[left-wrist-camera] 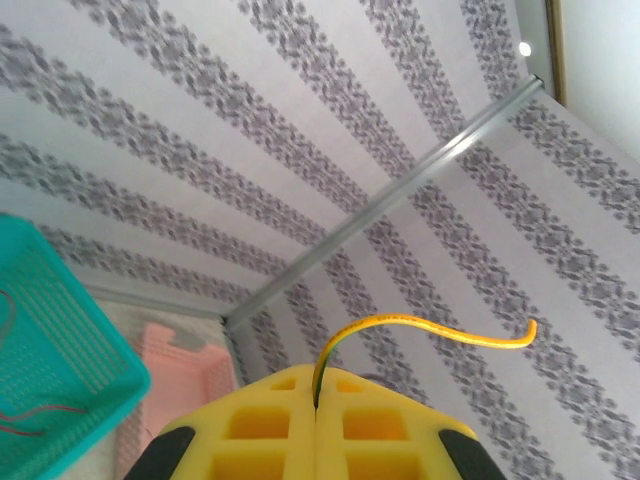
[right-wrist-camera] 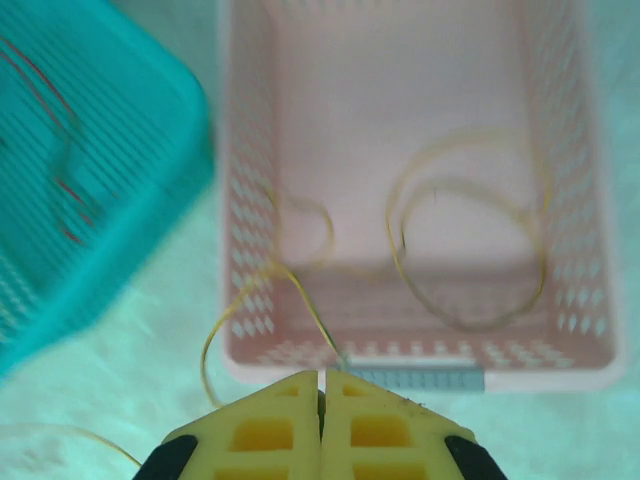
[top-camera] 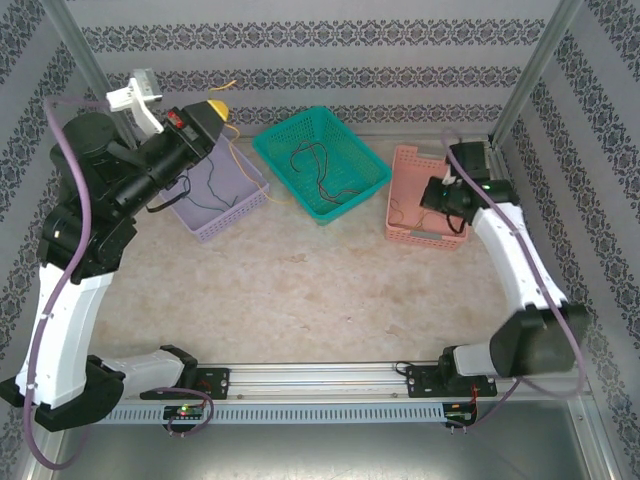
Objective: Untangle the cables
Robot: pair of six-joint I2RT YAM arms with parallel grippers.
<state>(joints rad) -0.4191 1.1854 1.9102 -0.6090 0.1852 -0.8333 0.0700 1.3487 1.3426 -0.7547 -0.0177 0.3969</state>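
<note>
Currently, yellow cable (left-wrist-camera: pixel 430 323) is pinched by left gripper (left-wrist-camera: pixel 316 405). Basket cable (right-wrist-camera: pixel 305 295) seems pinched by right gripper (right-wrist-camera: pixel 322 385). Snag on pink basket (right-wrist-camera: pixel 560 378) rim poss. if pulled.

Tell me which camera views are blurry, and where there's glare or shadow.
Top external: sharp except for the blurred right arm, and evenly lit, faint shadow by the teal basket. Left wrist: wallpaper slightly smeared, yellow cable and left fingers clear, a bright spot top right. Right wrist: pink basket and teal basket soft and washed out, right fingers sharpest.
</note>
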